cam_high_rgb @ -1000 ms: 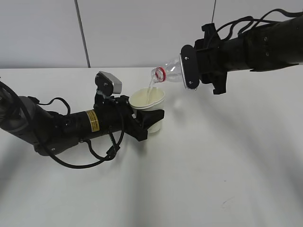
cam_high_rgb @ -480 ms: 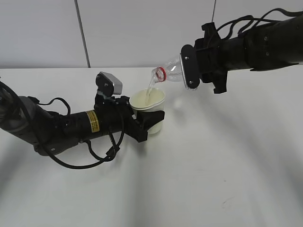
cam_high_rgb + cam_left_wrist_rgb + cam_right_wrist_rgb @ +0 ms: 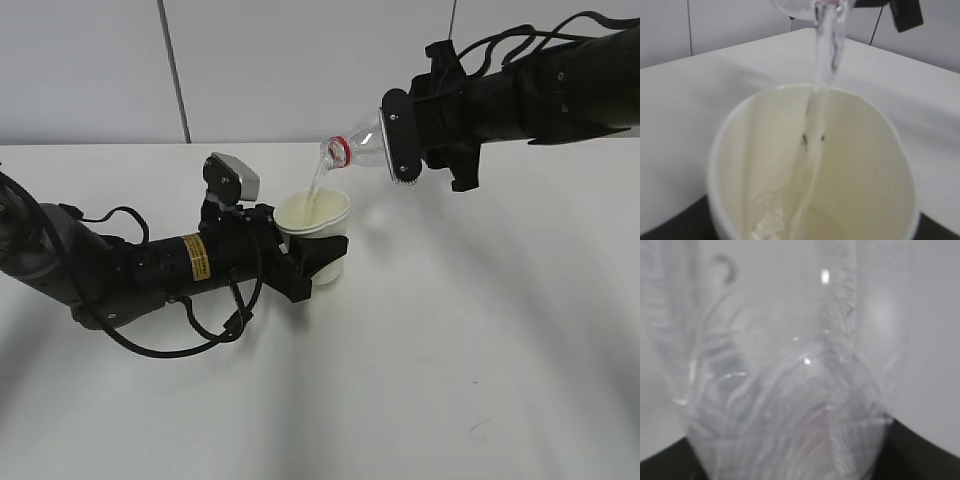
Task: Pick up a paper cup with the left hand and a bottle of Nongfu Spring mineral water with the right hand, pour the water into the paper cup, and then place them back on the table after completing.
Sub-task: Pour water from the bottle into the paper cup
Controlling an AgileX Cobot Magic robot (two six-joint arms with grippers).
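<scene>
Water (image 3: 315, 188) runs in a thin stream from the tipped bottle (image 3: 358, 150) into the paper cup (image 3: 314, 212), landing inside the rim, as the left wrist view confirms. Over the last second the bottle has crept slightly higher and its neck tilts a little more, so the pour continues rather than ending. The left hand (image 3: 318, 256) stays clamped on the cup, just above the table (image 3: 480, 340) left of centre. The right hand (image 3: 400, 135) keeps its fingers closed around the bottle body, up and right of the cup. Putting both down still remains.
</scene>
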